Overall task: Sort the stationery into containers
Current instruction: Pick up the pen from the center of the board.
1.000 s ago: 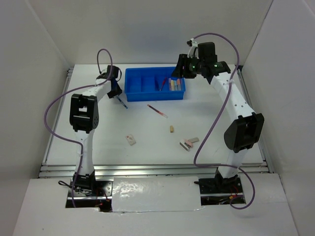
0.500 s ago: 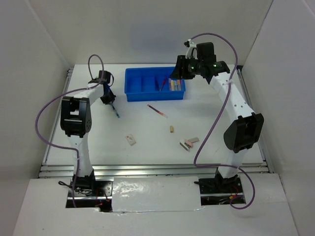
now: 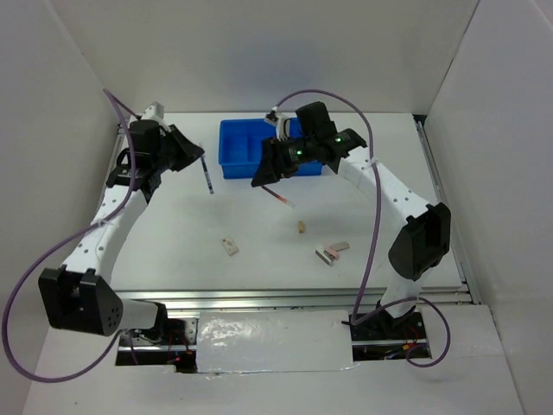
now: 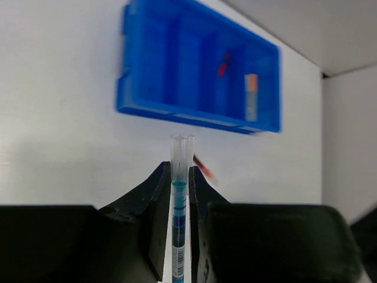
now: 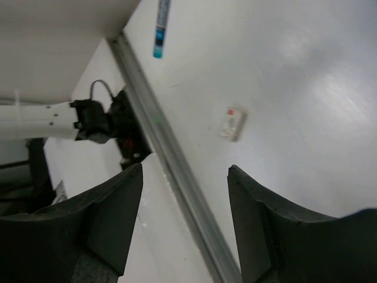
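Note:
My left gripper is shut on a thin blue pen and holds it in the air left of the blue tray. In the left wrist view the pen stands between the fingers, with the tray ahead; it holds a red pen and a marker. My right gripper is open and empty, hanging over the tray's near edge and hiding its right part. Another red pen lies on the table below it.
A white eraser lies mid-table and also shows in the right wrist view. A tan piece and pinkish eraser blocks lie to the right. The table's metal front rail crosses the right wrist view.
The left arm has swung up and back, lifting the blue pen off the table. The right gripper has moved from over the tray's right end to its near edge, further left.

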Robot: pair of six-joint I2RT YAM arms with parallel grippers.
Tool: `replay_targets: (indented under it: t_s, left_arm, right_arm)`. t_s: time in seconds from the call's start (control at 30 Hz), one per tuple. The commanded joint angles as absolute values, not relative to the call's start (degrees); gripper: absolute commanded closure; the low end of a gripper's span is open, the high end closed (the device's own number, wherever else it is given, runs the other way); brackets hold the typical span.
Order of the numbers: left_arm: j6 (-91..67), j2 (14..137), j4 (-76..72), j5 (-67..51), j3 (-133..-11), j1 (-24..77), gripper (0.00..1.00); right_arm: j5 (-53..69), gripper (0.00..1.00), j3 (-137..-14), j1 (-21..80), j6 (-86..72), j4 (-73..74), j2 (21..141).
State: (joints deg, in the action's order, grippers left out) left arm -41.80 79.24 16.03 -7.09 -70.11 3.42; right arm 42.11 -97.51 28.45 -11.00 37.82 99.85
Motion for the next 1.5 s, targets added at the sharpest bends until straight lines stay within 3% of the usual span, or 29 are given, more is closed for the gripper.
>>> replay_targets:
  t_s: [0.0, 0.23, 0.8, 0.97, 1.1, 1.17, 1.2, 1.27, 1.3, 1.33, 1.37, 1.4, 1.47]
  left_arm:
    - [-40.34, 75.42, 13.52, -8.0, -70.83, 7.72, 1.0]
    - [-43.68, 74.62, 14.32, -10.37, -73.39, 7.65, 1.0]
    - [-49.74, 75.94, 10.64, -16.61, -72.07, 8.0, 1.0]
    - [-50.36, 76.38, 10.11, -17.31, -71.89, 8.0, 0.99]
    - [-50.01, 76.11, 10.11, -16.79, -71.46, 8.0, 0.91]
    - [-49.75, 76.11, 10.11, -16.52, -71.81, 8.0, 0.89]
    - [-49.57, 76.2, 10.28, -16.44, -71.89, 8.09, 0.81]
    - [-49.31, 76.38, 10.46, -16.17, -72.51, 8.0, 0.67]
    - [-49.05, 76.38, 11.85, -15.56, -72.86, 8.0, 0.44]
    - [-48.78, 76.38, 12.91, -13.64, -74.17, 7.74, 0.3]
    - [-48.17, 76.46, 13.62, -13.36, -74.61, 7.56, 0.06]
    - [-46.6, 76.46, 14.32, -13.1, -75.75, 6.95, 0.01]
    - [-45.36, 76.9, 15.73, -12.4, -77.07, 5.54, 0.01]
  right_arm:
    - [48.25, 0.33, -102.37, 32.25, -15.11, 35.42, 99.57]
    - [49.75, 0.29, -108.89, 34.89, -23.81, 31.64, 106.69]
    - [44.65, 0.31, -117.24, 39.2, -24.79, 31.03, 116.72]
    - [45.09, 0.48, -118.3, 39.99, -25.14, 30.67, 118.21]
    - [45.35, 0.81, -118.04, 39.64, -24.61, 30.67, 118.21]
    - [45.53, 0.91, -117.6, 39.46, -24.52, 30.59, 117.86]
    - [45.61, 0.97, -117.16, 39.29, -24.35, 30.5, 117.69]
    - [45.61, 1.0, -116.55, 38.5, -23.82, 30.94, 116.99]
    - [45.62, 1.0, -115.85, 38.24, -23.64, 31.2, 116.63]
    - [45.27, 1.0, -115.32, 37.28, -23.03, 31.81, 115.76]
    - [45.0, 1.0, -114.18, 36.57, -22.51, 32.08, 115.32]
    - [44.65, 1.0, -113.65, 35.87, -21.98, 32.52, 114.36]
    - [42.29, 1.0, -111.55, 32.97, -20.13, 34.1, 113.47]
